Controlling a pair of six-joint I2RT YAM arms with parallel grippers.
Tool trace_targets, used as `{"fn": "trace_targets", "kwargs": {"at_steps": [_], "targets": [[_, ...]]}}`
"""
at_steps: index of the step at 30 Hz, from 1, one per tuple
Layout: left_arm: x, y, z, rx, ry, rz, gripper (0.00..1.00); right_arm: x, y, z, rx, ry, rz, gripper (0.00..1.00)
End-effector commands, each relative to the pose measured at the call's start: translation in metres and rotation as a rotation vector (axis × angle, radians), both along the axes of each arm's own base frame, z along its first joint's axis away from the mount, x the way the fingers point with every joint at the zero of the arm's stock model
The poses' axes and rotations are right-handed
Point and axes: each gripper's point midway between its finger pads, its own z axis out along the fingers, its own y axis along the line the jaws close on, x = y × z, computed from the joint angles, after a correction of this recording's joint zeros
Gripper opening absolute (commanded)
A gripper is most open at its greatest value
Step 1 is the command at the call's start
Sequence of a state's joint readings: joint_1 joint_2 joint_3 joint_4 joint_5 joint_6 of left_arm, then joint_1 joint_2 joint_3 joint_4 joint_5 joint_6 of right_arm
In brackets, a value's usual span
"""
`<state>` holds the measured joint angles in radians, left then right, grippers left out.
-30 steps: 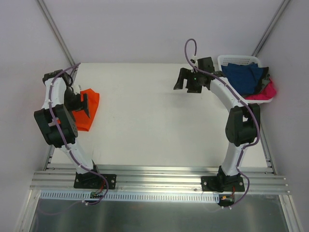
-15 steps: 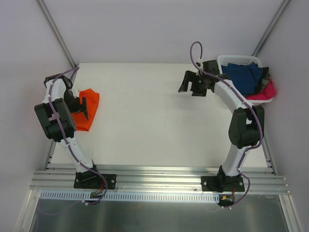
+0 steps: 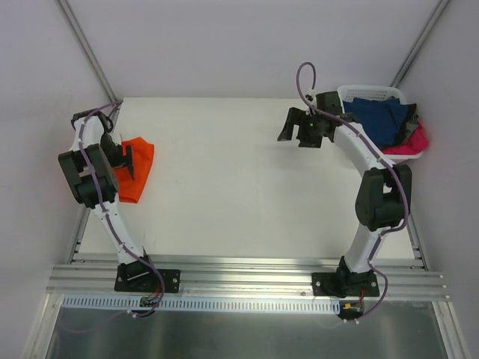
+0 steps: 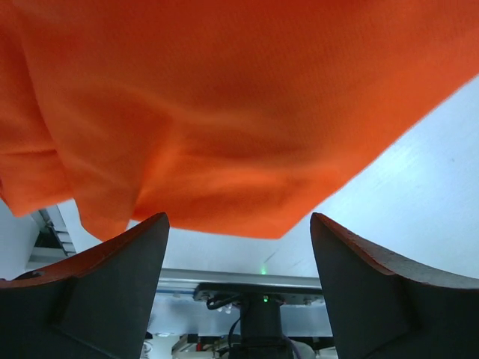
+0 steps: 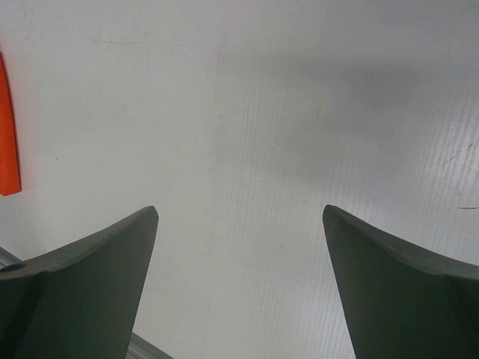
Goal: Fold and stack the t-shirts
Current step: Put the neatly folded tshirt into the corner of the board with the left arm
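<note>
A folded bright orange t-shirt (image 3: 138, 170) lies at the table's left edge and fills the upper part of the left wrist view (image 4: 224, 112). My left gripper (image 3: 126, 157) hovers over its left side, open, the cloth just beyond the fingertips (image 4: 120, 284) and nothing between them (image 4: 239, 224). My right gripper (image 3: 293, 126) hangs open over bare table at the back right (image 5: 239, 213). A navy blue t-shirt (image 3: 378, 120) and a hot pink one (image 3: 416, 142) lie crumpled in the basket.
The white slotted basket (image 3: 368, 90) stands at the back right corner, just right of my right arm. Metal frame rails run along the near edge (image 3: 247, 273). A sliver of orange cloth (image 5: 7, 127) shows at the left of the right wrist view.
My right gripper has drifted a little right, toward the basket. The left arm has pulled its elbow back slightly, with its gripper still over the orange t-shirt. Both grippers stay open.
</note>
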<state>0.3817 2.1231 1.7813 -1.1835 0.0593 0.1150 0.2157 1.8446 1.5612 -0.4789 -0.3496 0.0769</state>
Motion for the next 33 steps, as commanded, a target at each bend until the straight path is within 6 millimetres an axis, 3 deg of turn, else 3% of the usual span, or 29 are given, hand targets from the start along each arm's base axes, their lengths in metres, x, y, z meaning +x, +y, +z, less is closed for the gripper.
{"fn": "trace_targets", "kwargs": {"at_steps": [1,6,10,18,26,33], "targets": [[0.006,0.016,0.000,0.054,0.014,0.019,0.77,0.012,-0.001,0.024,0.001,-0.065,-0.006,0.97],[0.011,0.022,-0.009,0.071,0.033,0.013,0.78,0.015,0.001,0.022,-0.011,-0.067,0.000,0.97],[0.017,0.025,-0.028,0.066,0.066,0.005,0.84,0.016,0.007,0.024,-0.021,-0.081,0.019,0.97],[0.057,0.022,-0.047,0.099,0.033,-0.066,0.84,0.023,0.013,0.029,-0.075,-0.122,0.090,0.97],[0.085,0.000,-0.055,0.094,-0.009,-0.101,0.86,0.027,-0.015,0.031,-0.230,-0.112,0.051,0.97],[0.079,-0.008,-0.052,0.083,0.000,-0.083,0.86,0.010,-0.034,0.030,-0.325,0.000,0.042,0.97]]}}
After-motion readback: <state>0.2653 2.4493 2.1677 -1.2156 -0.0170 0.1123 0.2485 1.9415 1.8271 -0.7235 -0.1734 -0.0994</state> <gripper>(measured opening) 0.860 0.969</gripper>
